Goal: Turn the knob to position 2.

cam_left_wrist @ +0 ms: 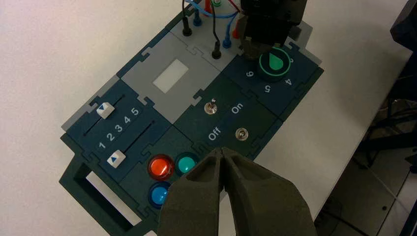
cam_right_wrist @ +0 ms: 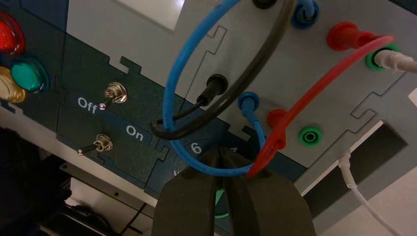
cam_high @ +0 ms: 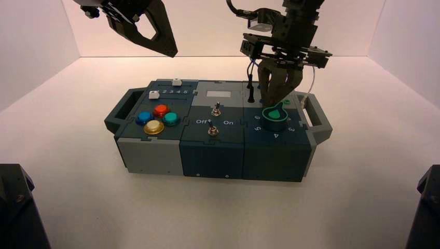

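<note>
On the box's near right part sits the dial knob (cam_high: 275,124), right gripper (cam_high: 271,102) at its far edge, pincer narrow, tips together; judged still to align: open, straddle pointer, turn to 2; left gripper (cam_left_wrist: 221,150) idle, closed, over box's left side.

Place: looks like a robotics lab or test bench; which of the two, I cannot tell
Robot gear: jointed black arms (cam_high: 293,36) above the work surface
Test piece: a box (cam_high: 212,155) of push buttons (cam_high: 161,110), sliders (cam_left_wrist: 116,158), switches (cam_left_wrist: 211,106) and plugged wires (cam_right_wrist: 177,88)
Surface: broad, pale table (cam_high: 171,212)
Surround: plain pale walls (cam_high: 31,46)
Floor: tiles (cam_left_wrist: 398,191) with dark cables (cam_left_wrist: 346,224) beyond the table edge
</note>
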Robot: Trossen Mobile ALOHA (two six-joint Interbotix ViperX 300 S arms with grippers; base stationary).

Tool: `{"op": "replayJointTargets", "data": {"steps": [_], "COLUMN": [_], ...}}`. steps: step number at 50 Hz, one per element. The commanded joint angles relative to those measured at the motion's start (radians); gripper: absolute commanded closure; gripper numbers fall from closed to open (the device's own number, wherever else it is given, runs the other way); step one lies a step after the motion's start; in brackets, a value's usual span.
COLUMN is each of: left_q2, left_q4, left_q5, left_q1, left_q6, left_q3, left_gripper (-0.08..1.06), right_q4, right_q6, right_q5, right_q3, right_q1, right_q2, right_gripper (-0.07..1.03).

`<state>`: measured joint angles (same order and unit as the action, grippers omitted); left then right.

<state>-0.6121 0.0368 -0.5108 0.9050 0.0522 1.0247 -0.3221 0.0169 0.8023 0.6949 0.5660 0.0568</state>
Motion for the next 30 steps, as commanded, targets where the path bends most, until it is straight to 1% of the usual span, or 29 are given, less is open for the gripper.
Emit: {"op": "replayJointTargets", "data": {"steps": [1, 23, 30], "left_q2": [-0.008, -0.012, -0.014], "left_q4": [-0.003, -0.003, -0.003], "left_q5": [0.003, 0.002, 0.002], "left_q1": [0.003, 0.003, 0.003], "left_q6": [0.005, 0.005, 0.009], "left_q3": [-0.028, -0.028, -0.028], "left_gripper": [1.00, 1.00, 1.00], "right_q4": [0.003, 0.011, 0.026], "right_q6": [0.000, 0.000, -0.002], "right_q5": [0.000, 0.005, 0.011], "right_q3": [-0.025, -0.025, -0.025], "right_q1": [-0.009, -0.023, -0.035], "right_q2": [-0.015, -0.017, -0.020], "right_gripper": [0.99, 0.99, 0.99]}}
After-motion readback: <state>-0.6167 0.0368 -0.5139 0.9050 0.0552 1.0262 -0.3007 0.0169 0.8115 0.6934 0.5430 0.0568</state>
